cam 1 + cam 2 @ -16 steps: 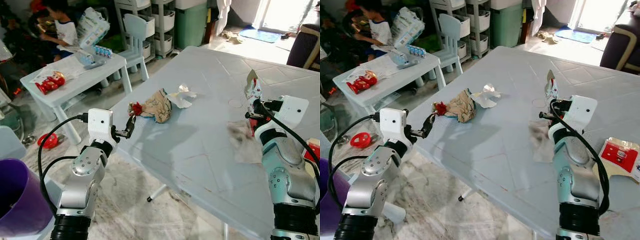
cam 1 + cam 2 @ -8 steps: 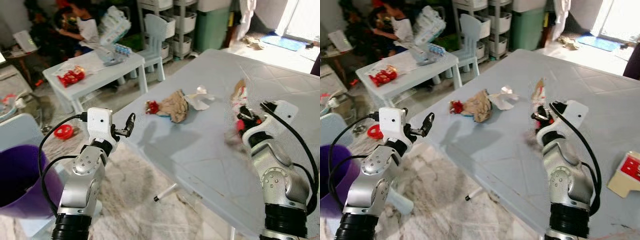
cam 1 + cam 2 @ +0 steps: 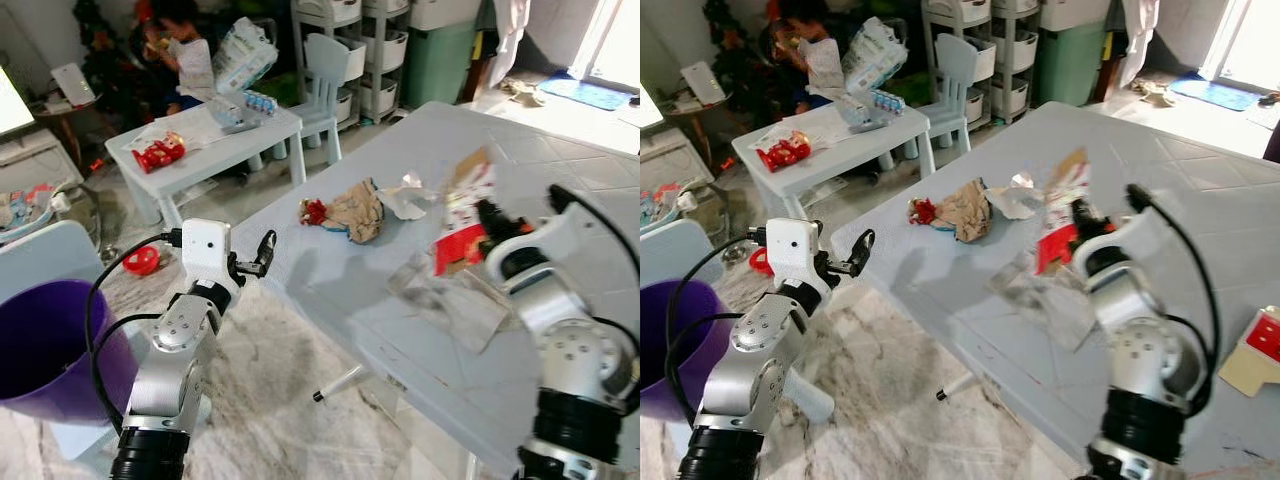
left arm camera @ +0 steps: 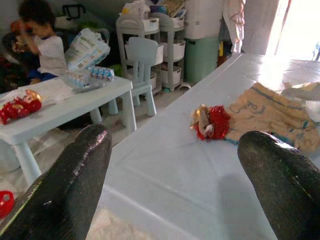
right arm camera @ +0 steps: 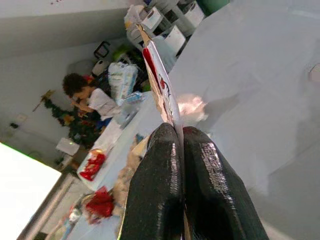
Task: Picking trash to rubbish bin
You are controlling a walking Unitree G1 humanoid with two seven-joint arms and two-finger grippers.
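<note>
My right gripper [image 3: 493, 222] is shut on a flat red and white wrapper [image 3: 463, 210], which it holds upright above the grey table [image 3: 560, 170]; between its fingertips [image 5: 172, 137] the wrapper [image 5: 159, 85] sticks out edge-on. A crumpled brown paper bag [image 3: 357, 209] with a red scrap [image 4: 210, 122] lies on the table beside a white tissue [image 3: 408, 193]. A clear plastic sheet [image 3: 450, 295] lies below the wrapper. My left gripper [image 3: 262, 254] is open at the table's left edge, nothing in it. The purple bin [image 3: 40, 345] stands on a light blue chair at far left.
A low white table [image 3: 205, 135] with packets, a small chair [image 3: 327, 68] and a seated person stand behind. Drawers and a green bin [image 3: 435, 50] are at the back. A table leg with a black foot shows under the table edge. A red and white box [image 3: 1262, 342] sits far right.
The camera has swung left, bringing the purple bin further into view. My right gripper has carried the wrapper leftward over the clear plastic sheet. The left gripper stays open by the table edge.
</note>
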